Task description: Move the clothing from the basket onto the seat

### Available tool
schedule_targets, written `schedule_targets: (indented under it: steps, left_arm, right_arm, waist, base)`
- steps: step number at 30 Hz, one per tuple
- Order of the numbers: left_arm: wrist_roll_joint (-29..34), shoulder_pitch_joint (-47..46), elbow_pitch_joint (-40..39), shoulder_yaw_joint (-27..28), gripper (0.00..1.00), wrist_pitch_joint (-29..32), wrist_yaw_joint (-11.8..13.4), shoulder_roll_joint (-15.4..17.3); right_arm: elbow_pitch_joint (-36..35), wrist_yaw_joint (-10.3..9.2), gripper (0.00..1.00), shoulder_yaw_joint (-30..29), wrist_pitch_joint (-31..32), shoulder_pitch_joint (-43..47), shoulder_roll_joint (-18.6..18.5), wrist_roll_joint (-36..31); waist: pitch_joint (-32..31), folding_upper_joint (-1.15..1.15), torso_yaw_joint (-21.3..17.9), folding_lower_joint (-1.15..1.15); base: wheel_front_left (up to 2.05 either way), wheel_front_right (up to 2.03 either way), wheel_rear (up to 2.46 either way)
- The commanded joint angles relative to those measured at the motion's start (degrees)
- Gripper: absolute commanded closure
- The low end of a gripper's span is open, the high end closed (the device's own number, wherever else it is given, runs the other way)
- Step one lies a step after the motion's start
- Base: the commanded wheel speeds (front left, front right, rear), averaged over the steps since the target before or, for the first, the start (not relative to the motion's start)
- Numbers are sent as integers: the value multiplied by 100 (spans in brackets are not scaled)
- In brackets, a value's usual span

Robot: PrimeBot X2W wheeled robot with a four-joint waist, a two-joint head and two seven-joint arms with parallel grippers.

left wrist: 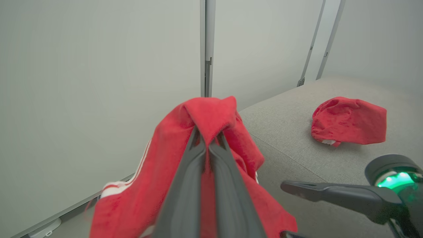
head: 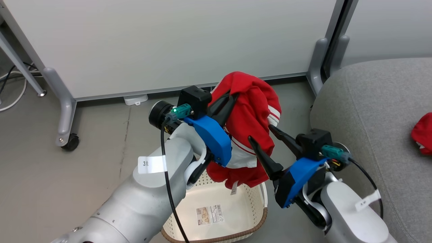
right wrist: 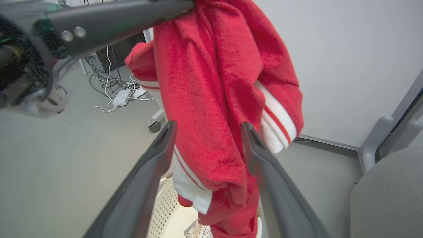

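Nearest the robot, the basket (head: 236, 236) sits on the floor, its labelled bottom bare. Above it the left gripper (head: 233, 98) has its fingers pressed together on a fold of the striped red garment (head: 251, 111), which hangs with its lower end over the basket. The right gripper (head: 260, 132) is spread wide, one finger on either side of the cloth, perhaps brushing it. Farther right, the plain red garment (head: 423, 133) lies on the grey seat (head: 371, 101), with a pale partition panel (head: 168, 44) behind.
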Motion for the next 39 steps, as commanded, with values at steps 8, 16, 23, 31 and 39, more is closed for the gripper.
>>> schedule_targets:
  steps: [8,16,23,31,39]
  left_arm:
    - [-191,-119,-141,-289,100,-42,38,0]
    - [-344,-183,-246,-527,100,-49,85,-1]
    - [-476,-171,-309,-676,100,-52,112,-1]
    - [-613,-167,-294,-825,100,-52,128,-2]
    - [-671,-151,-263,-887,100,-54,169,-1]
  right_arm:
    - [804,1,0,542,46,-762,50,544]
    - [1626,1,0,930,-222,-1304,241,881]
    - [2144,1,0,1194,-516,-1600,379,1126]
    - [2582,1,100,1577,-706,-1773,449,1466]
    - [2798,1,100,1866,-853,-1875,418,1762]
  waist:
    - [55,0,150,0]
    - [59,0,218,0]
    - [9,0,222,0]
    - [-73,0,197,0]
    - [-112,0,144,0]
  base:
    - [0,0,0]
    - [0,0,0]
    - [0,0,0]
    - [0,0,0]
    - [0,0,0]
